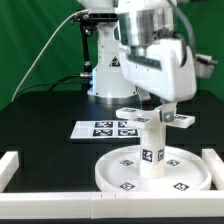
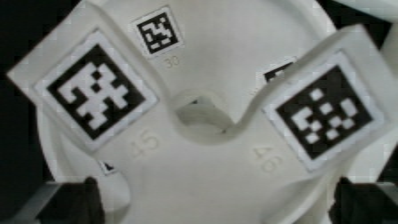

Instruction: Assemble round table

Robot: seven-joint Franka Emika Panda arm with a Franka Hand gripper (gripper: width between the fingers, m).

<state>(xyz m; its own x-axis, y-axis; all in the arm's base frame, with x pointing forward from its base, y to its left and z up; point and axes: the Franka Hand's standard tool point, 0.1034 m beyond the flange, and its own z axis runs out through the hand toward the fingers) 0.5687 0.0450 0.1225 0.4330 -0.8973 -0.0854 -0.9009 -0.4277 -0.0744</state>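
Note:
The large rimmed round disc (image 1: pixel 112 172) lies flat on the black table at the front of the exterior view. The short cylindrical leg (image 1: pixel 152 145) stands upright in its middle. The four-armed cross-shaped base (image 1: pixel 178 118) sits on top of the leg, its tagged arms spread level. My gripper (image 1: pixel 150 106) comes straight down onto the base. In the wrist view the base (image 2: pixel 196 110) fills the frame. My gripper (image 2: pixel 217 205) has one dark finger (image 2: pixel 71 203) on each side of a white arm, the two wide apart.
The marker board (image 1: pixel 104 128) lies flat behind the disc, toward the exterior view's left. The white blocky border rail (image 1: pixel 20 165) runs along the left, the right and the front of the table. The arm's pedestal (image 1: pixel 105 75) stands at the back.

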